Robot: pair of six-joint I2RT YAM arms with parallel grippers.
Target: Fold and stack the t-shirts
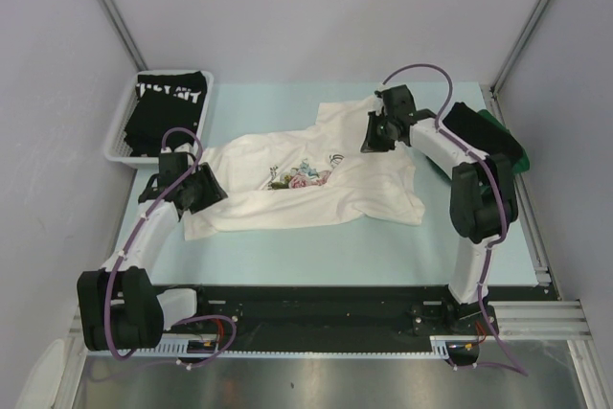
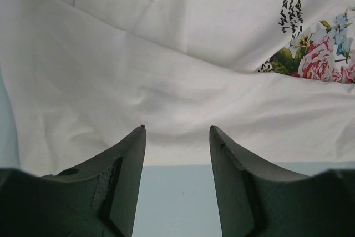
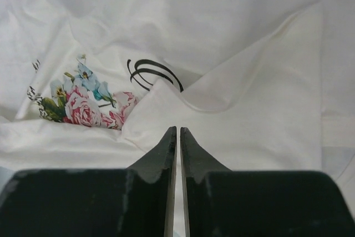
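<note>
centre: white floral-print cloth t-shirt (image 1: 316, 189), spread, rumpled | upper left: white plastic mesh basket (image 1: 117, 136) holding black white-lettered t-shirt (image 1: 170, 107)

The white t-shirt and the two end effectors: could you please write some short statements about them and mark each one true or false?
1. The white t-shirt lies inside the basket. False: it lies on the table; the basket holds a black t-shirt with white lettering.
2. The left end effector is open. True.
3. The right end effector is wide open. False: its fingers stand almost together.
4. The white t-shirt shows a floral print. True.
5. At the table's right side lie dark folded t-shirts. True.
</note>
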